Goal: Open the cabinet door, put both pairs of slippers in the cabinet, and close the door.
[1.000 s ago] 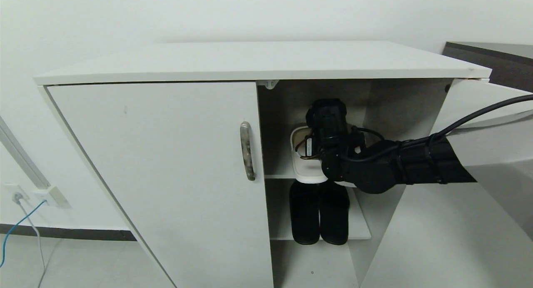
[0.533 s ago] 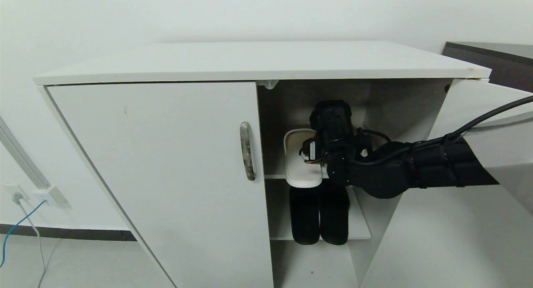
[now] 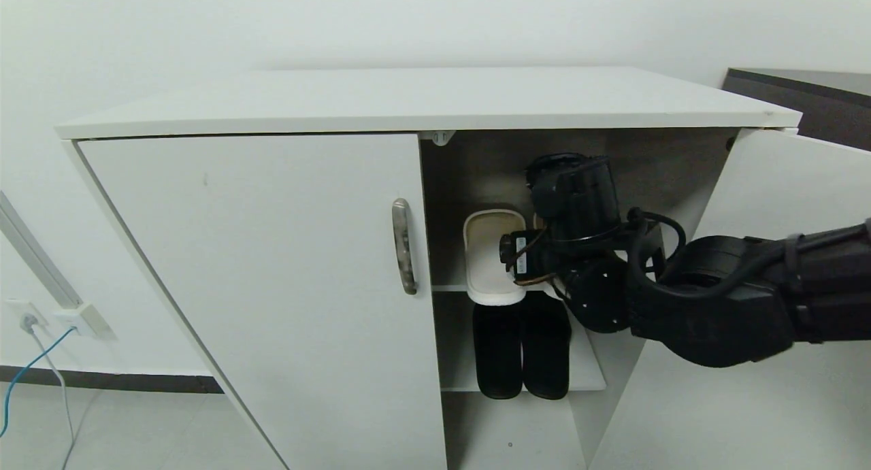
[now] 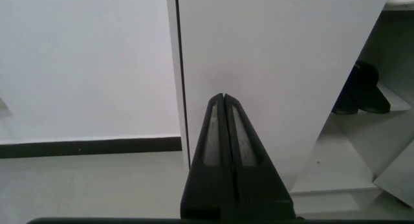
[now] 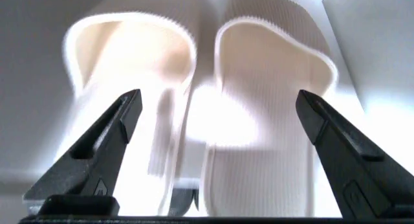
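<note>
White cabinet [image 3: 422, 96] fills the scene: left door [image 3: 258, 286] shut, right door [image 3: 782, 184] swung wide open. The right arm is in through the opening, and the right gripper [image 5: 217, 114] has its fingers spread wide, clamped on nothing, the white slippers [image 5: 259, 120] lying side by side just ahead between them. That pair sits on the upper shelf [image 3: 446, 288], toes inward. Below, the black slippers [image 3: 520, 347] rest together on the lower shelf [image 3: 592, 378]. Outside, the left gripper [image 4: 224, 98] faces the shut door, fingers pressed together, holding nothing.
</note>
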